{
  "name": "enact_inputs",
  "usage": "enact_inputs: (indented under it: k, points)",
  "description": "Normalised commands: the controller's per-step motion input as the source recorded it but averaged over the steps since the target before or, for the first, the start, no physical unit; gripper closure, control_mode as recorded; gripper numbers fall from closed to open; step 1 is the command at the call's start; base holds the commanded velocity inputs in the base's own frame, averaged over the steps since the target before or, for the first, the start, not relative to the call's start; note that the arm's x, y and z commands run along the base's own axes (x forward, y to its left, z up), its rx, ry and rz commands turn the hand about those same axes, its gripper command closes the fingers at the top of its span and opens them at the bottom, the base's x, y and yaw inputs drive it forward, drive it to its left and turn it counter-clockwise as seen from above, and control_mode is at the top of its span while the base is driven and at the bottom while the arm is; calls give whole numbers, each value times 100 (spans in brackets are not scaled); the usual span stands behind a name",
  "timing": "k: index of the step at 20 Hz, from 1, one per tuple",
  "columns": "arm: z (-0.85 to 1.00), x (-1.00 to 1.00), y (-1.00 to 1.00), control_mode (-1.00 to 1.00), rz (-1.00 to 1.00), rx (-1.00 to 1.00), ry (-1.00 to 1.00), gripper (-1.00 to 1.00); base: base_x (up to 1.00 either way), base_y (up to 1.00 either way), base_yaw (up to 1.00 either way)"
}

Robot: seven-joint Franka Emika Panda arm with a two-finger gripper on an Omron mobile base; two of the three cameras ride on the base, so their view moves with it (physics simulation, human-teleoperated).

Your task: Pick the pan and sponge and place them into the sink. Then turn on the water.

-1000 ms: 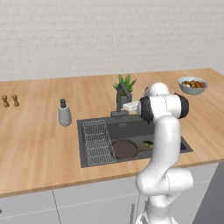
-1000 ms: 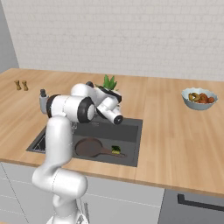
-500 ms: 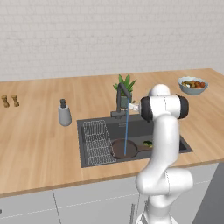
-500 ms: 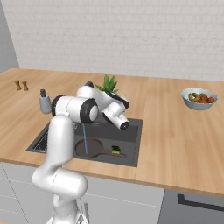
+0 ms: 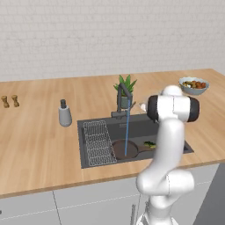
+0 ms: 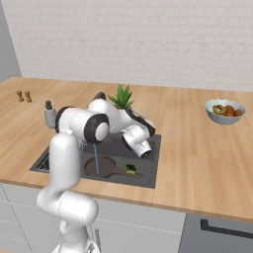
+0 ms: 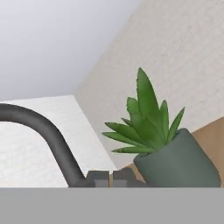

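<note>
A large dark grey recessed sink [image 5: 94, 127] is set into the wooden table [image 5: 35, 136], with a wire grid rack [image 5: 98, 143] along its left side. A thin blue stream of water [image 5: 127, 132] is seen falling from the dark grey curved faucet [image 5: 122, 94] onto the round dark brown pan [image 5: 125, 149]. A small green sponge [image 5: 150, 143] is seen beside the pan's handle. A green potted plant [image 5: 126, 90] is placed behind the faucet.

You see a dark brown pan [image 5: 125, 149] and green sponge [image 5: 150, 143] in the dark grey sink [image 5: 145, 127]. The water [image 5: 127, 134] is blue; the potted plant [image 7: 164, 144] green.
</note>
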Motion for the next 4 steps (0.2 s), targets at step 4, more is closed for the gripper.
enact_inputs:
  k: [4]
  points:
    - [85, -100, -38, -100, 0, 13, -17, 100, 0, 0, 0]
